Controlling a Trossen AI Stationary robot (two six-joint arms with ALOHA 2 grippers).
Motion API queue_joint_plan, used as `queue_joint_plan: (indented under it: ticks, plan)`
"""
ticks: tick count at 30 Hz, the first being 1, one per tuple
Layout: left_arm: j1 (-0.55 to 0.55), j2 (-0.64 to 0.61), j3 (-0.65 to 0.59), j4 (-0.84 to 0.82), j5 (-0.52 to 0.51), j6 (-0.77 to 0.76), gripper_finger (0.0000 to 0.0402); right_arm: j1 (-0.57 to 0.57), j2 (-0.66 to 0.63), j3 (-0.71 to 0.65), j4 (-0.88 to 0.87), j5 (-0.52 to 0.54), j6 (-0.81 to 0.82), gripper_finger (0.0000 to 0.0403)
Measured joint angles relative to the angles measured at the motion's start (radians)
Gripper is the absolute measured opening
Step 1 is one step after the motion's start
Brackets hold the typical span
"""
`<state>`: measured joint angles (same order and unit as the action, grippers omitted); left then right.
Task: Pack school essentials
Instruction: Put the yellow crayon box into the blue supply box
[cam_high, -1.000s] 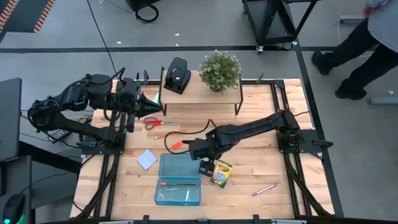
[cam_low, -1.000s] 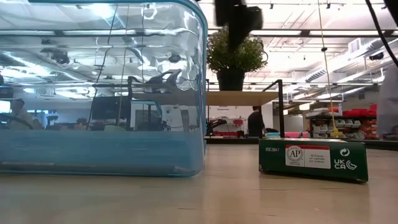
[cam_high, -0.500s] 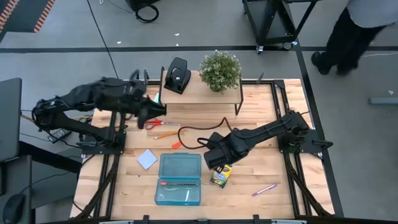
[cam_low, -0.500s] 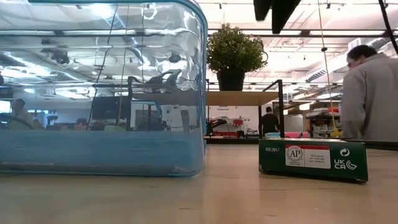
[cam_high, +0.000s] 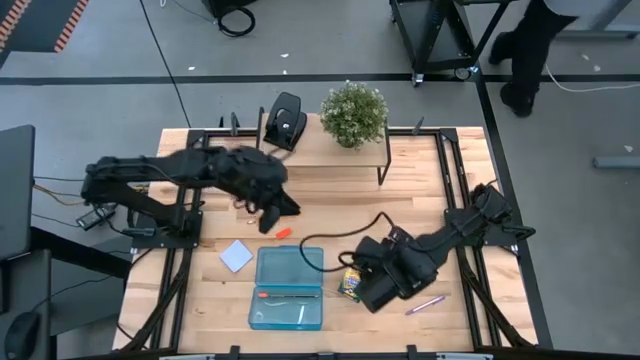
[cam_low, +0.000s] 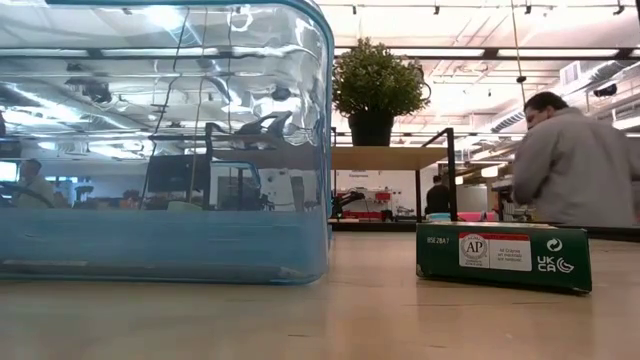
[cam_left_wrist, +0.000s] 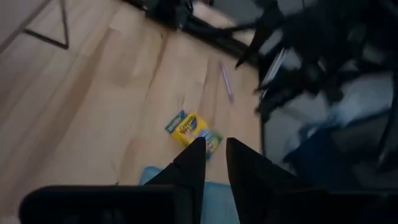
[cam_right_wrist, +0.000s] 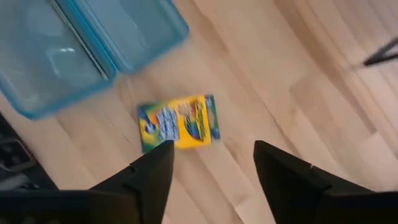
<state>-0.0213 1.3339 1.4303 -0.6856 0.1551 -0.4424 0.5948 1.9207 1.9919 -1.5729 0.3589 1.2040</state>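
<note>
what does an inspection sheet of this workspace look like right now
surface: wooden table, raised shelf at the back
job's things: blue case, crayon box, note pad, pen, small orange piece
clutter: hole punch and potted plant on the shelf
grippers: left gripper nearly shut, empty; right gripper open above the crayon box
cables: black cable across the table
surroundings: person behind the table

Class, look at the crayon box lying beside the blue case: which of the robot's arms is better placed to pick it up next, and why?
Probably the right. Its open end effector hangs just over the crayon box, while the left end effector sits farther off, near the small orange piece.
</note>
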Motion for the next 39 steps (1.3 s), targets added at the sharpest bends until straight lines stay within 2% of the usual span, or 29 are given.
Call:
queue_joint_plan:
  ticks: [5,8,12,16,20,24,27,31,34,39]
  plan:
    - [-0.056,0.090,-0.001,0.016,-0.025,0.297,0.0061,0.047,-0.015,-0.101,0.019,-0.079,0.085,0.0173]
    - [-0.084,0.138,-0.001,0.036,-0.040,0.453,0.0053,0.076,-0.071,-0.180,0.080,-0.086,0.136,0.0138]
    - [-0.108,0.202,-0.001,0.088,-0.043,0.610,0.0055,0.113,-0.199,-0.367,0.259,-0.081,0.196,0.0095]
    - [-0.121,0.274,-0.001,0.142,-0.043,0.713,0.0089,0.148,-0.347,-0.599,0.490,-0.035,0.253,0.0051]
    - [-0.124,0.344,-0.001,0.181,-0.050,0.723,0.0126,0.162,-0.448,-0.772,0.604,-0.022,0.270,0.0009]
    - [-0.123,0.424,-0.001,0.228,-0.054,0.717,0.0131,0.154,-0.489,-0.880,0.625,0.057,0.233,0.0008]
    - [-0.127,0.485,-0.001,0.268,-0.054,0.716,0.0118,0.129,-0.492,-0.952,0.698,0.113,0.118,0.0008]
    - [-0.129,0.552,-0.001,0.285,-0.053,0.709,0.0092,0.079,-0.492,-1.055,0.916,0.051,-0.071,0.0008]
    - [-0.129,0.576,-0.001,0.285,-0.054,0.656,0.0070,0.064,-0.491,-1.105,0.995,0.012,-0.092,0.0008]
    - [-0.128,0.583,-0.001,0.325,-0.054,0.639,0.0034,0.064,-0.491,-1.158,1.060,0.013,-0.116,0.0008]
